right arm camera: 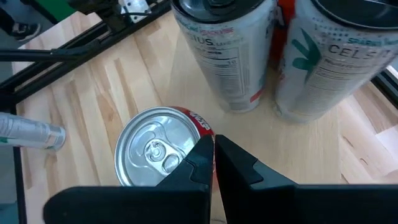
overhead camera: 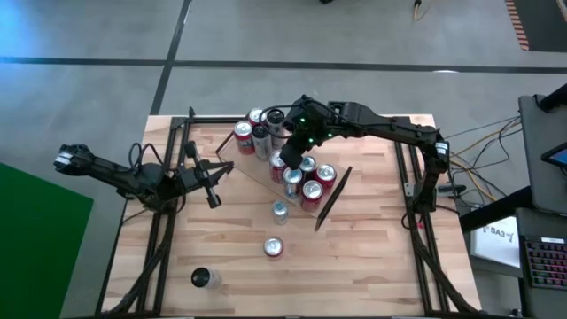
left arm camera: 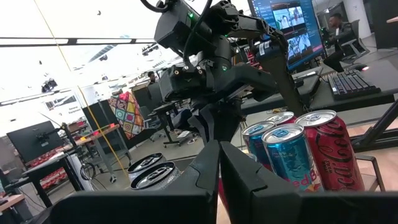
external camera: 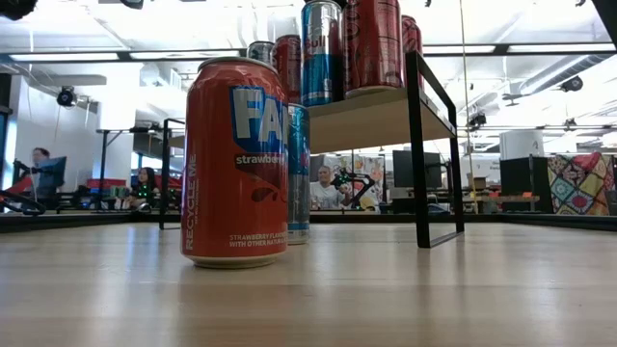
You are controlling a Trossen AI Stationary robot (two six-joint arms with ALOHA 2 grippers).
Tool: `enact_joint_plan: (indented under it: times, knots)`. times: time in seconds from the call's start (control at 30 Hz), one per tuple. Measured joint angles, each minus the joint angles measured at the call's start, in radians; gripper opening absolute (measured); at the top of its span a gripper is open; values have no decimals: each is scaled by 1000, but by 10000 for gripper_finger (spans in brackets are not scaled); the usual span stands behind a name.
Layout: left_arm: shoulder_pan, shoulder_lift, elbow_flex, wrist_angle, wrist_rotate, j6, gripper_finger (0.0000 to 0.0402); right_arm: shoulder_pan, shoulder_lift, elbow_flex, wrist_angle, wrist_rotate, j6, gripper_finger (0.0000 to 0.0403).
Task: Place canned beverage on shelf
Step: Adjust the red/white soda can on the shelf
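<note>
shelf (overhead camera: pixel 266 164) is being seen on the tabletop (overhead camera: pixel 354 257) with cans crowded on it. right gripper (overhead camera: pixel 285 152), fingers nearly together and empty, is being held above a red can (right arm camera: pixel 163 152) on the shelf. left gripper (overhead camera: pixel 215 168), fingers narrow, is being held beside the shelf.

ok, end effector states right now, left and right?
Left end effector: shut, holding nothing.
Right end effector: shut, holding nothing, next to a red can.
</note>
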Motion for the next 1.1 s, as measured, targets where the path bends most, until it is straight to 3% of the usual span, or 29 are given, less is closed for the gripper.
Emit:
enact_joint_plan:
  times: [1.1]
  knots:
    - [0,0,0,0,0,0,0,6,21,0,53,-48,-28,9]
